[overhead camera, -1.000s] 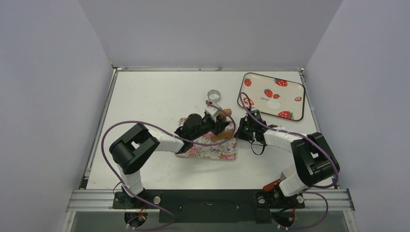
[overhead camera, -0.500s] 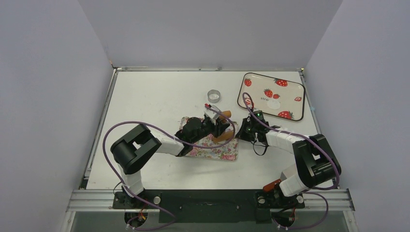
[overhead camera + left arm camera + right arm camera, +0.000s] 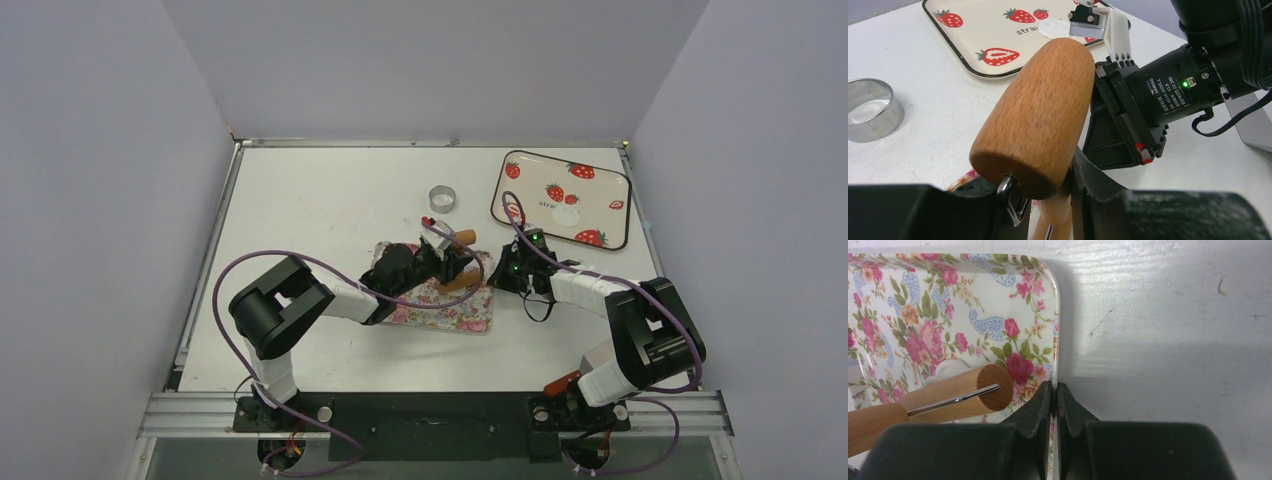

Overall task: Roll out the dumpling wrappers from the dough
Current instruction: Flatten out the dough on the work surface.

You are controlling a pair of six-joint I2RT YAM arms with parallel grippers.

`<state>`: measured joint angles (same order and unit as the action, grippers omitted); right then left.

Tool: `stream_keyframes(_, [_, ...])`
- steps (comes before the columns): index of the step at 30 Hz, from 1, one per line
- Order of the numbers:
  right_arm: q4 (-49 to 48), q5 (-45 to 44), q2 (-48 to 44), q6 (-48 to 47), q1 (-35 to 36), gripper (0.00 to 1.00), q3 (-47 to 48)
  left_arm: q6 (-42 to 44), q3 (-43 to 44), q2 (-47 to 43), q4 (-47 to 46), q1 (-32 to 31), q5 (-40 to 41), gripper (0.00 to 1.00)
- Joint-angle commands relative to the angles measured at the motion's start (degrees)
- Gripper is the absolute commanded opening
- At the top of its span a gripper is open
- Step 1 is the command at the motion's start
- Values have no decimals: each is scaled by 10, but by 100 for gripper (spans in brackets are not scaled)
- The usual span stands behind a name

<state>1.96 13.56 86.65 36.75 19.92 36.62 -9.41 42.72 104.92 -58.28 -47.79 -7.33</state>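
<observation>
My left gripper [image 3: 452, 268] [image 3: 1058, 217] is shut on the handle of the brown wooden roller [image 3: 461, 282] [image 3: 1040, 112]. The roller's barrel [image 3: 955, 392] lies low over the floral tray [image 3: 452, 314]. Under the barrel a whitish patch of dough [image 3: 950, 366] rests on the tray, mostly hidden. My right gripper [image 3: 497, 275] [image 3: 1054, 390] is shut on the tray's right rim [image 3: 1057, 335]. One thin round dumpling wrapper [image 3: 566, 215] [image 3: 1053, 27] lies on the strawberry tray [image 3: 610, 235].
A silver metal ring [image 3: 443, 197] [image 3: 869, 110] stands on the table beyond the floral tray. The strawberry tray [image 3: 955, 50] sits at the back right. Purple cables loop from both arms over the floral tray and the table beside it.
The left arm has drawn slightly nearer, bringing the roller with it over the floral tray. The right gripper keeps its hold on the rim and has barely moved.
</observation>
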Motion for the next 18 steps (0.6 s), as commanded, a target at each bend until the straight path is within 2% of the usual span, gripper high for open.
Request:
stream_keyframes(1, [-8, -27, -16, -15, -13, 0, 7, 55, -45, 31, 113, 17, 23, 0])
stream_keyframes(18, [-8, -24, -18, -17, -21, 0, 5, 86, -36, 55, 116, 34, 10, 0])
